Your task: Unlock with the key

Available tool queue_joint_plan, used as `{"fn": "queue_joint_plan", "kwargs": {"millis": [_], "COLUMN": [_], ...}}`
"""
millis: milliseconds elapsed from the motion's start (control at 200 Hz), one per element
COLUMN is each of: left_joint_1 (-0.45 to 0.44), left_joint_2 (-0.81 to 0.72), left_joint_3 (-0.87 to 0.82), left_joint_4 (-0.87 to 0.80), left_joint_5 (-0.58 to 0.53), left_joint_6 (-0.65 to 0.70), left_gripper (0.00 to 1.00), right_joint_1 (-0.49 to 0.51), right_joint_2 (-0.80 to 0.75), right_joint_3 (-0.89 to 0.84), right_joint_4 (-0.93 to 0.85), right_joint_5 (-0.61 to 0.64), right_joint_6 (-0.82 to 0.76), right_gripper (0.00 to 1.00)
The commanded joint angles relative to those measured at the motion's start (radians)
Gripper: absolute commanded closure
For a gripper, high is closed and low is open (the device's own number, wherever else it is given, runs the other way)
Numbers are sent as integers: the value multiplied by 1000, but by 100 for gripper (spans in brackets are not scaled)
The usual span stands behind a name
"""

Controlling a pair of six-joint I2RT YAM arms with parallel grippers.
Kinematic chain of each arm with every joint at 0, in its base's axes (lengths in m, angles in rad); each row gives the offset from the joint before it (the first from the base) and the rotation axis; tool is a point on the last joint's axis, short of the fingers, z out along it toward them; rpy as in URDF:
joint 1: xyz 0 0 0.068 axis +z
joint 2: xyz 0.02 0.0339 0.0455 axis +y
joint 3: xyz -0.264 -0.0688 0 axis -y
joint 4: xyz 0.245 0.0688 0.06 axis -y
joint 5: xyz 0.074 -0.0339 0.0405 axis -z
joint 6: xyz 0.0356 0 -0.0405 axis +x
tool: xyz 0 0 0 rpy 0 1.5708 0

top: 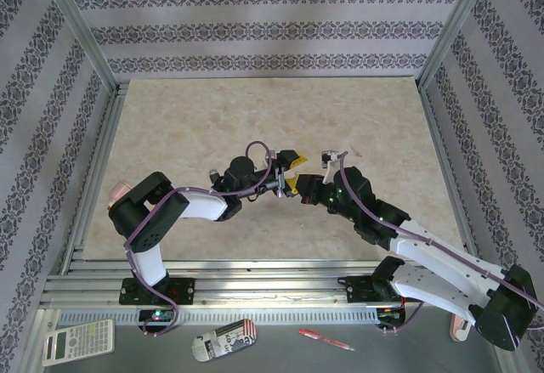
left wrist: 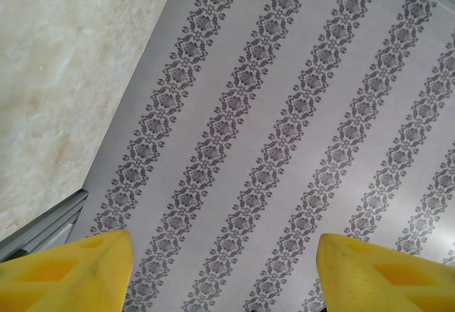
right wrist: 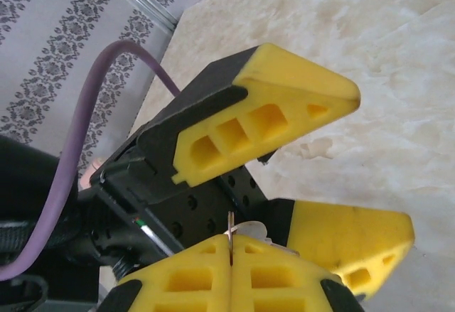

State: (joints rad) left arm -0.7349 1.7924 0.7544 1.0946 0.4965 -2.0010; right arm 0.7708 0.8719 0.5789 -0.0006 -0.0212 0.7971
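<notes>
You have both arms meeting over the middle of the beige marbled desk point(top: 212, 118), inside walls of grey patterned paper. Your left gripper point(top: 293, 174) points right with its yellow fingers point(top: 290, 160) spread apart, and your right gripper point(top: 304, 189) sits just beside it, facing it. In front of the arm bases lie three things: a pale pocket calculator point(top: 78, 341), a striped flat case point(top: 223, 340) and a red pen point(top: 325, 340).

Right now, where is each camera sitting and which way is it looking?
Top external: above and behind, looking down at the table; both arms show, left gripper and right gripper close together.
Left wrist: faces the patterned wall; own yellow fingers apart.
Right wrist: faces the left gripper up close; own fingers shut on the key.
Shared: top and right wrist both show the left gripper.
</notes>
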Motion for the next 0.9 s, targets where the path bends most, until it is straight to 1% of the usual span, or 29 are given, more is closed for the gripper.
{"fn": "queue_joint_plan", "kwargs": {"millis": [0,260,360,410,485,570,670,724,894], "left_joint_1": [21,35,35,34,32,32,23,22,14], "left_joint_2": [-20,-40,-40,-41,-50,-56,-55,-52,-51], "left_joint_3": [-1,-6,1,8,-6,-35,-41,-42,-34], "left_joint_4": [43,11,4,-18,-51,-23,20,45,77], "left_joint_5": [-4,11,24,39,44,34,37,39,40], "left_joint_6": [22,50,56,67,71,47,3,-20,-53], "left_gripper": [36,48,49,45,37,28,18,17,16], "right_joint_1": [10,13,15,14,14,14,13,13,15], "right_joint_2": [-38,-40,-38,-36,-27,-15,7,24,75], "right_joint_3": [-30,-50,-57,-48,-9,10,-3,-9,-41], "right_joint_4": [34,54,60,62,32,30,86,123,240], "right_joint_5": [-6,-25,-9,-5,2,15,21,17,17], "right_joint_6": [4,-4,-1,-10,-41,-72,-88,-93,-89], "right_gripper": [100,100,100,100,100,100,100,100,100]}}
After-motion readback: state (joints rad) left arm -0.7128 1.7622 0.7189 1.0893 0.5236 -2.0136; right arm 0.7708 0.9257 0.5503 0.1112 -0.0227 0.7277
